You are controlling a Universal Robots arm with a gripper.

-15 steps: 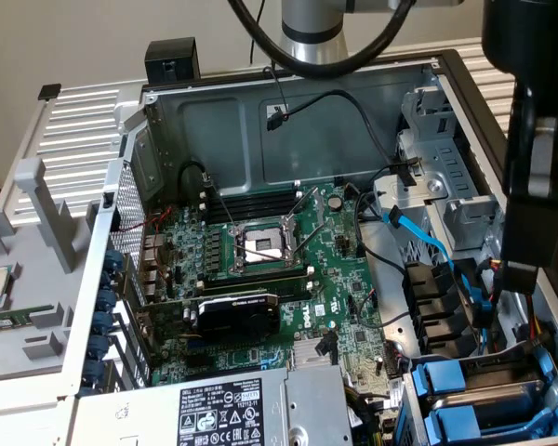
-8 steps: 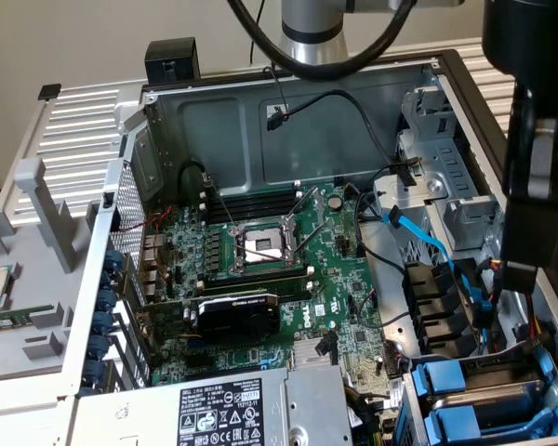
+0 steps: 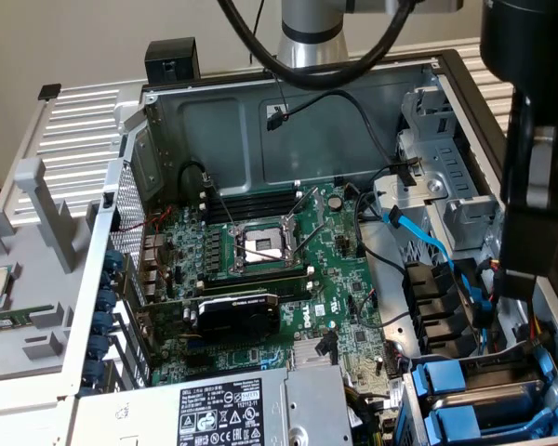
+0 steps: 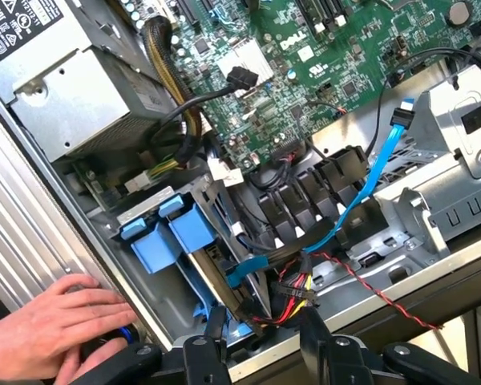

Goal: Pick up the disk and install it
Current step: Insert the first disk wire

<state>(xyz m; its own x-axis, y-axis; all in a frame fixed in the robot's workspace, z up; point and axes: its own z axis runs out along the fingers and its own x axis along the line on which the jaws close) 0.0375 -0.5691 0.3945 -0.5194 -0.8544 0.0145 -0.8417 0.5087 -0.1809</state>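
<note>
Two bright blue carrier handles (image 4: 164, 234) stand side by side in the drive bay at the case's corner. The exterior view shows them at its lower right, with a silver-grey disk edge and white label strip (image 3: 504, 394) between the blue frames. I cannot tell which of the two carriers holds the task's disk. My gripper (image 4: 260, 354) hovers just outside the case wall beside this bay. It is open, with nothing between its black fingers (image 4: 319, 345). In the exterior view only the arm's dark body (image 3: 532, 186) shows, over the case's right side.
A person's hand (image 4: 48, 330) rests on a dark device over the ribbed metal table, outside the case next to the bay. A red-yellow-black wire bundle (image 4: 293, 293) and a blue SATA cable (image 4: 361, 188) run beside the carriers. The power supply (image 4: 72, 88) and motherboard (image 3: 270, 260) fill the case.
</note>
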